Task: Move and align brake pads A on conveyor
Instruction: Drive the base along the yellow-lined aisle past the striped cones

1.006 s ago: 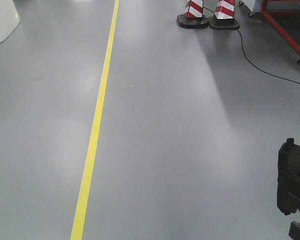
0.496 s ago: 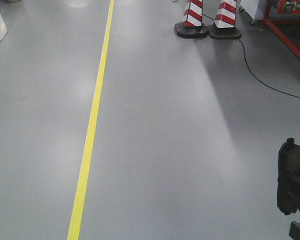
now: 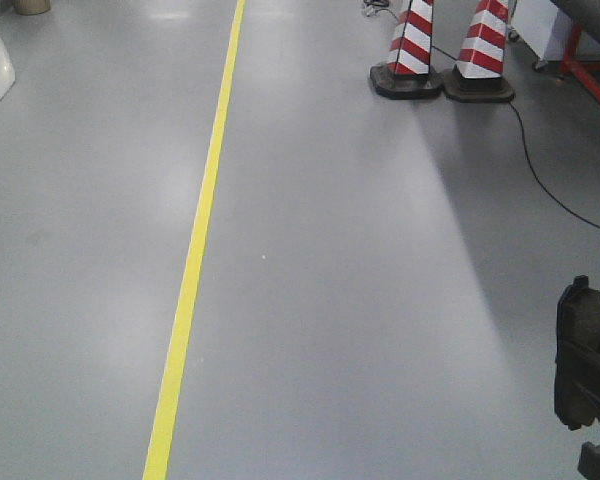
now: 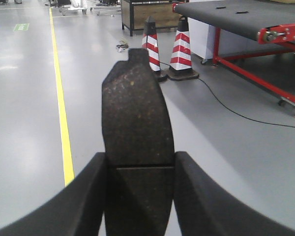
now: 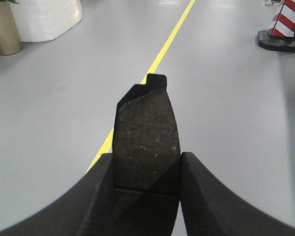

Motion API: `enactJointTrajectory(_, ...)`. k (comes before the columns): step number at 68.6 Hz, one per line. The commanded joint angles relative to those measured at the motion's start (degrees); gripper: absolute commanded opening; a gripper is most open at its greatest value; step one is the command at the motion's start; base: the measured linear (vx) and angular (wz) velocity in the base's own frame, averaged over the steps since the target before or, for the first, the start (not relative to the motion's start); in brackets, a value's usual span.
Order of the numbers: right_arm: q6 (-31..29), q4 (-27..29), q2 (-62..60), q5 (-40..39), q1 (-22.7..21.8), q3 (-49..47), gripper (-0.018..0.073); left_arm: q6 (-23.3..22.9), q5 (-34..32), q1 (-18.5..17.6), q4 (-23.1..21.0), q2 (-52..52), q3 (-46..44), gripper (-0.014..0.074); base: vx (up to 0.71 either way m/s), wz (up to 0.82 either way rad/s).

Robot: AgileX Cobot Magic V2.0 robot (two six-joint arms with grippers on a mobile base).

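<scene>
Fig.: my L gripper (image 4: 140, 196), jaws clamped on one brake pad A (image 4: 136, 113), pad upright. My R gripper (image 5: 146, 189), jaws likewise clamped on second pad (image 5: 146, 132). Conveyor (image 4: 226, 18) well apart, right of striped cones (image 4: 182, 49), over grey floor (image 3: 360, 300).

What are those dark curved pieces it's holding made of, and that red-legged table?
The left pad and right pad look like pressed composite: matt, dark, grainy, with pale flecks. The conveyor top seems matt dark fabric or rubber; its frame looks like red-painted metal, in straight glossy bars.
</scene>
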Motion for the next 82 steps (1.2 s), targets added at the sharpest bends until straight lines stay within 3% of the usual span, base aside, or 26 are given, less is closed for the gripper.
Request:
enactJointTrajectory(1, -0.39, -0.72, 0.21, -5.36, 0.04, -1.77, 0.0078, -0.15, -5.51, -0.30, 0.42, 0.48, -1.69, 0.0115, 0.65, 0.05)
enactJointTrajectory(82, -0.39, -0.72, 0.21, -5.36, 0.04, -1.77, 0.0078, -0.15, -5.51, -0.30, 0.42, 0.48, -1.69, 0.0115, 0.71, 0.01)
